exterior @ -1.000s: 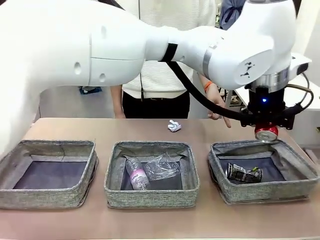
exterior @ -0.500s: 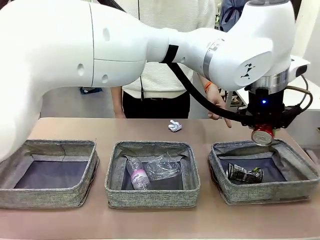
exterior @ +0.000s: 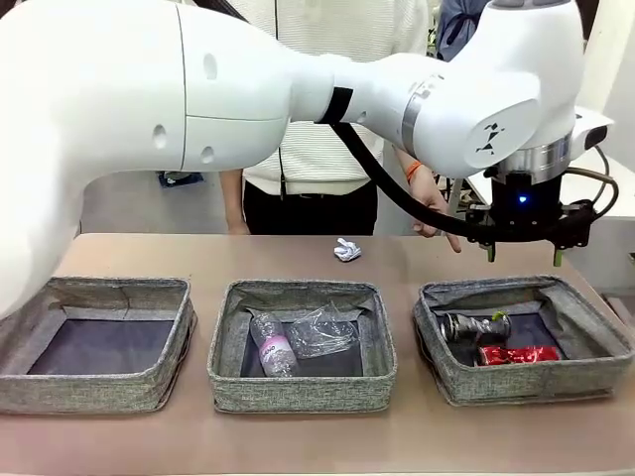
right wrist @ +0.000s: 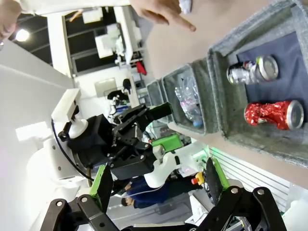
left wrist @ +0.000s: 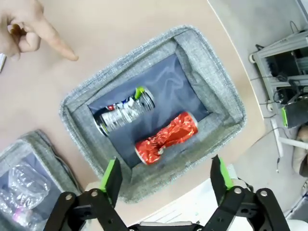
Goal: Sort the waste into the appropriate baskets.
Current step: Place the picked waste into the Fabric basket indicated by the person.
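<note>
Down goes the red can (exterior: 518, 354), out of the left gripper (exterior: 523, 255) where it hung a moment back, and it now lies on its side in the right-hand basket (exterior: 598, 337), just beside the dark crushed can (exterior: 474, 325) at about five o'clock from it. That left gripper hovers above the basket's far rim with its jaws spread wide and nothing between them; the left wrist view shows both green pads (left wrist: 110, 174) well apart over the two cans. The right gripper (right wrist: 156, 185) is likewise wide open and empty. In the middle basket (exterior: 300, 385) sit the plastic bottle (exterior: 269, 343) and the crumpled clear plastic wrap, while the left basket (exterior: 89, 390) holds nothing. What's left is the paper wad (exterior: 345, 249) on the table (exterior: 198, 258), at twelve o'clock from the middle basket, with the person's hand (exterior: 429, 206) pointing down near three o'clock of it. That wad looks feather-light and soft, likely to squash rather than slip, so a straight-down pinch across its middle should do; the risk is the pads closing beside it and nudging it away.
</note>
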`<state>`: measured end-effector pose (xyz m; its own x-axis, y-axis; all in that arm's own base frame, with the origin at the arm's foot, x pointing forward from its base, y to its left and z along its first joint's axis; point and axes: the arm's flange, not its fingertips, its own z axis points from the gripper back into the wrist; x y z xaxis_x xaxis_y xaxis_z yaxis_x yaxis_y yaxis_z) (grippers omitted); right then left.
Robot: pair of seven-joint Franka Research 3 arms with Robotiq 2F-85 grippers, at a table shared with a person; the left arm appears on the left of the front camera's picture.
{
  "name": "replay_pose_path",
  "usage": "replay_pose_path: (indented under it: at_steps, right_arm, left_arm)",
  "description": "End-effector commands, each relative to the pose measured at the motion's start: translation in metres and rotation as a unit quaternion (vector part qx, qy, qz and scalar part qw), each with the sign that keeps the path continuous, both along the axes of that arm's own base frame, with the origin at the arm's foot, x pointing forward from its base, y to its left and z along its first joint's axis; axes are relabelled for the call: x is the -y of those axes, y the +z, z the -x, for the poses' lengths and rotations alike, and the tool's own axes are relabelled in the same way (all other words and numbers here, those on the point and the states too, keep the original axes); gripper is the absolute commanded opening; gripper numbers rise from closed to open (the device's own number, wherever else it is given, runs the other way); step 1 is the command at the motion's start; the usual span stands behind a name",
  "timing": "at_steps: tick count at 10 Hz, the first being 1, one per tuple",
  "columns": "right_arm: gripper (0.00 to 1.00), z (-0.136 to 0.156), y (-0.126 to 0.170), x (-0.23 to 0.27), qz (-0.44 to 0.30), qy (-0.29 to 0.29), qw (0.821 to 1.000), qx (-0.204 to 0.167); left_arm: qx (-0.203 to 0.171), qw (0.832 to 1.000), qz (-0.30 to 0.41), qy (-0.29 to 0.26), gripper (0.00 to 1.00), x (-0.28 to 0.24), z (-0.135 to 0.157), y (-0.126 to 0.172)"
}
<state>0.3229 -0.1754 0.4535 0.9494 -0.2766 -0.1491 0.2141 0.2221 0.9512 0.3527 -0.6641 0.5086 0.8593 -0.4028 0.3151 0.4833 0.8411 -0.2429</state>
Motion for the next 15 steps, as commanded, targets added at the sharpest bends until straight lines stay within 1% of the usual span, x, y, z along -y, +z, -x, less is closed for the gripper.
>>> replay_pose_path:
  at_steps: [1,2,3,4,5,6,7,8,9,10,11,12,13,14,15]
  right_arm:
    - [1.00,0.001,0.003,0.001,0.005,0.004,1.000,0.002]
    - [1.00,0.001,0.003,0.001,0.005,0.004,1.000,0.002]
    - [1.00,0.001,0.003,0.001,0.005,0.004,1.000,0.002]
    - [1.00,0.000,0.000,0.000,0.000,0.000,1.000,0.000]
    - [1.00,-0.010,-0.001,-0.004,-0.006,0.030,1.000,0.005]
    - [1.00,-0.038,0.002,-0.020,-0.006,0.069,0.998,0.000]
    - [1.00,-0.063,0.005,-0.038,0.014,0.067,0.997,-0.025]
    - [1.00,-0.094,0.013,-0.062,0.036,0.097,0.994,-0.038]
    - [1.00,-0.119,0.025,-0.090,0.036,0.163,0.986,-0.022]
    - [1.00,-0.139,0.034,-0.125,0.039,0.215,0.976,-0.009]
    - [1.00,-0.157,0.038,-0.168,0.034,0.255,0.966,0.003]
    - [1.00,-0.168,0.039,-0.210,0.023,0.274,0.961,0.019]
    - [1.00,-0.170,0.038,-0.242,0.019,0.296,0.955,0.021]
    - [1.00,-0.169,0.039,-0.253,0.036,0.300,0.953,0.004]
    - [1.00,-0.166,0.044,-0.244,0.027,0.302,0.953,-0.005]
  left_arm:
    - [-0.008,1.000,0.007,0.010,1.00,-0.011,0.001,0.011]
    - [-0.011,1.000,0.011,0.008,1.00,-0.019,0.000,0.016]
    - [-0.023,1.000,0.014,-0.009,1.00,-0.034,-0.002,0.023]
    - [-0.043,0.998,0.018,-0.036,1.00,-0.057,-0.003,0.031]
    - [-0.064,0.995,0.005,-0.072,1.00,-0.098,0.000,0.043]
    - [-0.064,0.994,0.012,-0.083,1.00,-0.150,0.006,0.051]
    - [-0.061,0.997,0.017,-0.044,1.00,-0.214,0.014,0.048]
    - [-0.076,0.996,0.051,-0.013,1.00,-0.266,0.020,0.039]
    - [-0.102,0.992,0.065,0.026,1.00,-0.315,0.025,0.027]
    - [-0.137,0.984,0.097,0.053,1.00,-0.361,0.029,0.018]
    - [-0.163,0.975,0.132,0.078,1.00,-0.410,0.038,0.009]
    - [-0.190,0.956,0.214,0.063,1.00,-0.459,0.052,-0.002]
    - [-0.237,0.925,0.293,0.052,1.00,-0.506,0.066,-0.017]
    - [-0.283,0.892,0.348,0.054,1.00,-0.545,0.075,-0.029]
    - [-0.315,0.861,0.394,0.069,1.00,-0.582,0.086,-0.039]
